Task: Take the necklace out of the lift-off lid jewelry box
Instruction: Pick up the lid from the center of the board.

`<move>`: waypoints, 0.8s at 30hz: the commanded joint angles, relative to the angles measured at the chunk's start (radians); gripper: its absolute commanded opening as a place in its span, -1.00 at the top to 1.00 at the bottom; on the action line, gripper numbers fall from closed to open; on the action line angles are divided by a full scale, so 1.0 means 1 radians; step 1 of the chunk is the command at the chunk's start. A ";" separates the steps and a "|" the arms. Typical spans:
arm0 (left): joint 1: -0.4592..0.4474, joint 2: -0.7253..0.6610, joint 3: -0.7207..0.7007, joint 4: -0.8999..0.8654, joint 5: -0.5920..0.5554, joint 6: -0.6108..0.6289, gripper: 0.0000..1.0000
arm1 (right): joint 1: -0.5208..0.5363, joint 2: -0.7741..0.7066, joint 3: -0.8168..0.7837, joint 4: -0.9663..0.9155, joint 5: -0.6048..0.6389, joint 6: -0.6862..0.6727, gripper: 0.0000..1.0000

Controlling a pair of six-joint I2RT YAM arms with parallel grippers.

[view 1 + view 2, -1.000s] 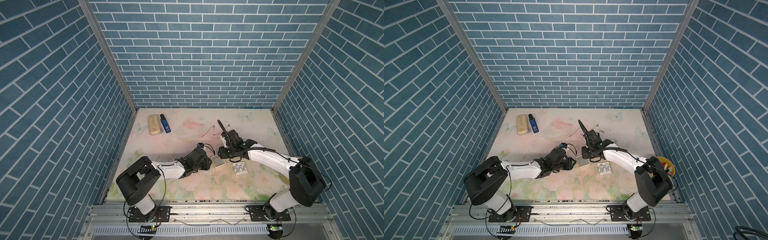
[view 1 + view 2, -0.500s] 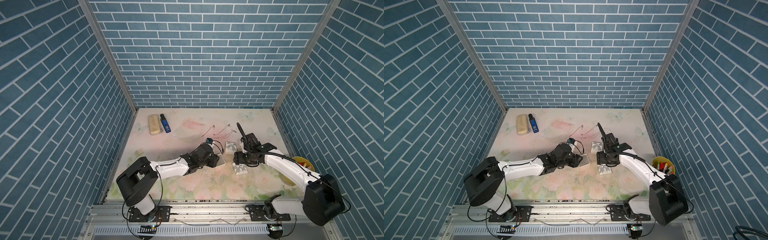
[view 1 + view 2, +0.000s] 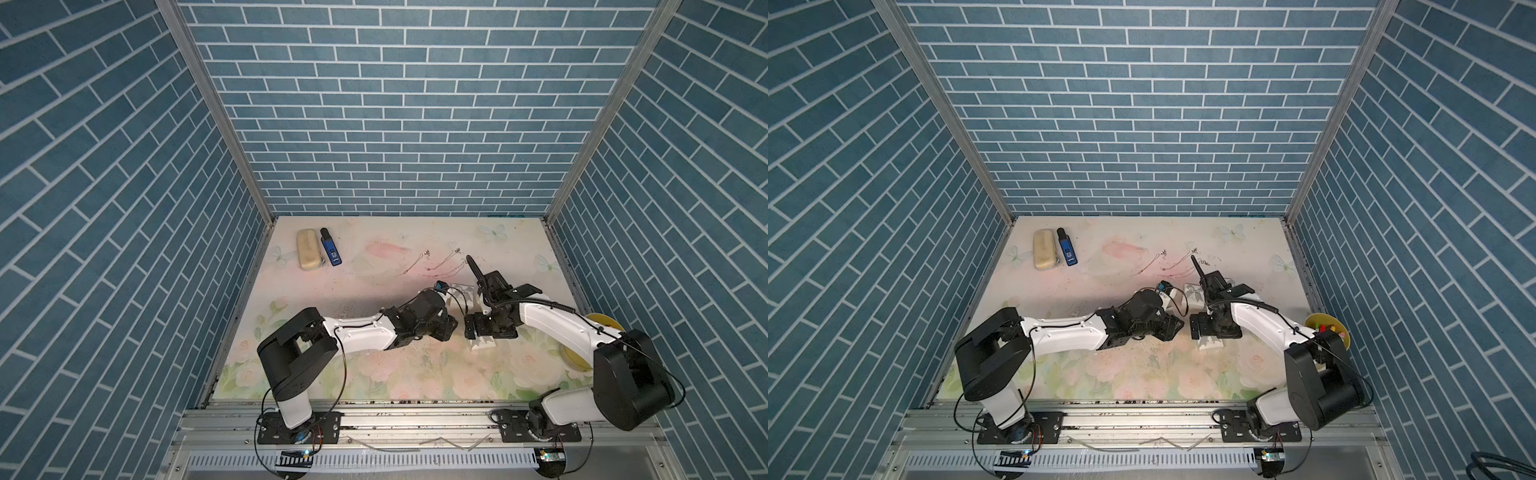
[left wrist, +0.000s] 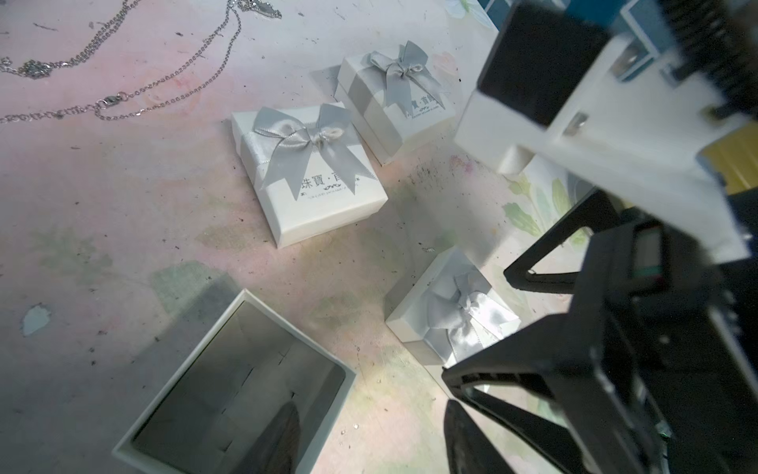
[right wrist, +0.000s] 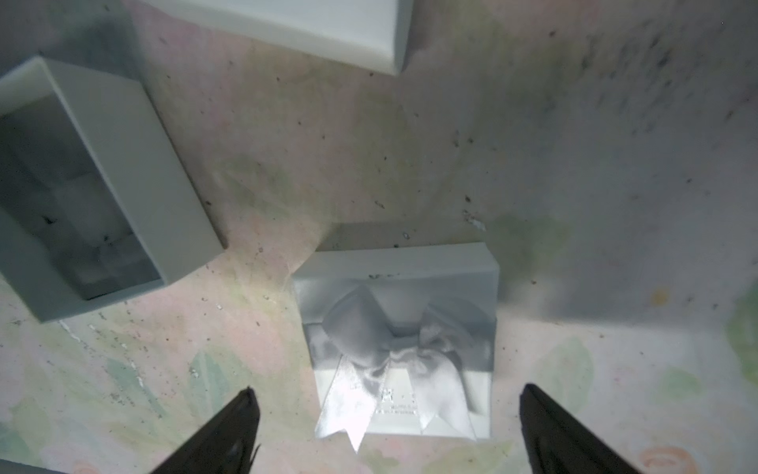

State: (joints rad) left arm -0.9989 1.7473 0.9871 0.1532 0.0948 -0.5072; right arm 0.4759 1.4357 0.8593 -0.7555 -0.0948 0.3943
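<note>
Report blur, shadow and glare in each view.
Right wrist view: soft and hazy throughout, the white lid with grey satin bow blurred, glare on its ribbon tails; left wrist view: sharper, the open white cardboard box base in shadow; both top views: evenly lit, sharp.

The bowed white jewelry box (image 4: 328,205) reads "珠寶·首", probably continuing under its ribbon (image 4: 303,147); smaller print below is illegible.

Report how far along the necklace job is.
Done: the lid is off, lying on the table beneath the open right claw; the box base shows only its grey insert, and necklace chains lie loose on the table. In hand: nothing; the left claw hangs part open above the base's wall. Left: probably gripping the lid with the right claw and putting it back on the base. Two more boxes are closed.
</note>
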 commanded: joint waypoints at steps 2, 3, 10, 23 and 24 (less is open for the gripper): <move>-0.006 -0.004 -0.003 0.003 0.004 0.012 -0.15 | -0.015 0.037 0.022 -0.011 -0.018 -0.032 -0.97; -0.006 -0.005 -0.005 0.005 0.003 0.011 -0.15 | -0.021 0.049 0.024 -0.004 -0.024 -0.037 -0.97; -0.006 -0.011 -0.008 0.000 0.002 0.016 -0.12 | -0.037 0.104 0.027 0.042 -0.047 -0.054 -0.80; 0.002 -0.054 -0.038 -0.018 -0.036 0.033 -0.09 | -0.037 0.067 0.032 0.015 -0.048 -0.069 -0.51; 0.006 -0.060 -0.044 -0.017 -0.038 0.034 -0.10 | -0.037 0.062 0.032 0.012 -0.049 -0.069 -0.49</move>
State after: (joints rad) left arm -0.9989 1.7203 0.9649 0.1467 0.0769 -0.4911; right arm 0.4419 1.5330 0.8703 -0.7170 -0.1349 0.3508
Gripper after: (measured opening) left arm 0.549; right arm 0.755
